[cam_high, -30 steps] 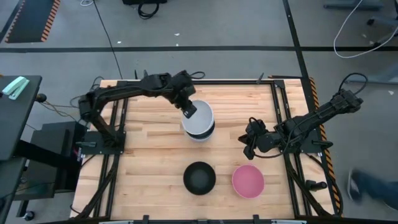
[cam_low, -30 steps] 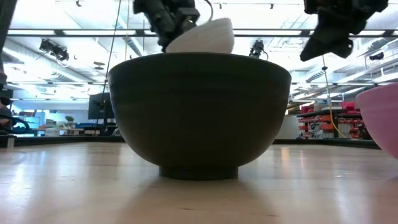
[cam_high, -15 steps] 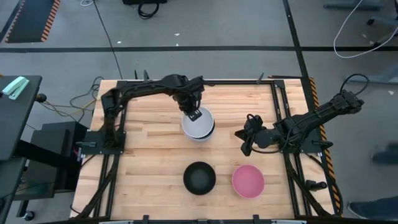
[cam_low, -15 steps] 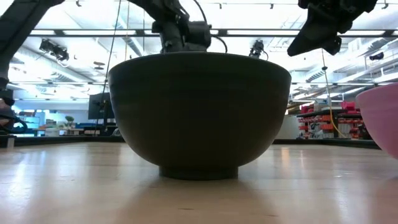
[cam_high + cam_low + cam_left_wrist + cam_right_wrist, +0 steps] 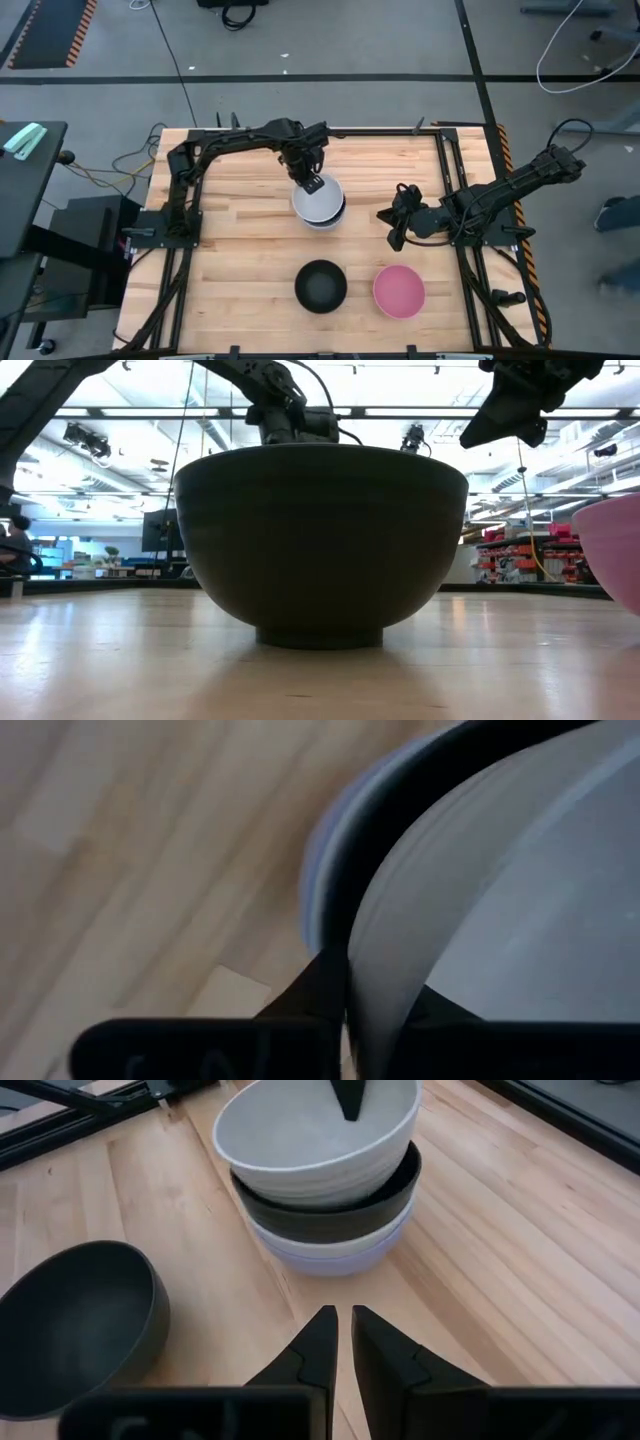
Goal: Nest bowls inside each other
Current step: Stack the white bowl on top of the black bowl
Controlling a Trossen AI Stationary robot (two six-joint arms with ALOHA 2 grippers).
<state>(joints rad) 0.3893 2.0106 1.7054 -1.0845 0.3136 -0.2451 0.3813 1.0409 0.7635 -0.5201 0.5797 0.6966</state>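
Nearest the front edge, a lone black bowl (image 5: pixel 320 286) sits on the wooden table (image 5: pixel 240 250), so close to the low camera that it fills that view. The pink bowl (image 5: pixel 399 291) stands just beside it at 3 o'clock, apart from it.

Further in, the right gripper (image 5: pixel 394 226) hovers over bare wood at about 3 o'clock of the stack, its fingers pressed nearly together with only a thin slit between them, holding nothing. Its arm reaches in low from the table's right edge, the gripper pointing at the stack.

Then the stack itself, at table centre: the right wrist view shows its layers, lavender-blue bowl (image 5: pixel 335 1260) at the base, a white one, a black one (image 5: pixel 330 1208), and the top white bowl (image 5: pixel 315 1135). From overhead only the top bowl reads clearly.

The left gripper (image 5: pixel 312 183) pinches that top bowl's rim at 11 o'clock, one finger (image 5: pixel 347 1097) inside the wall. Its arm arches in from the left rear corner.
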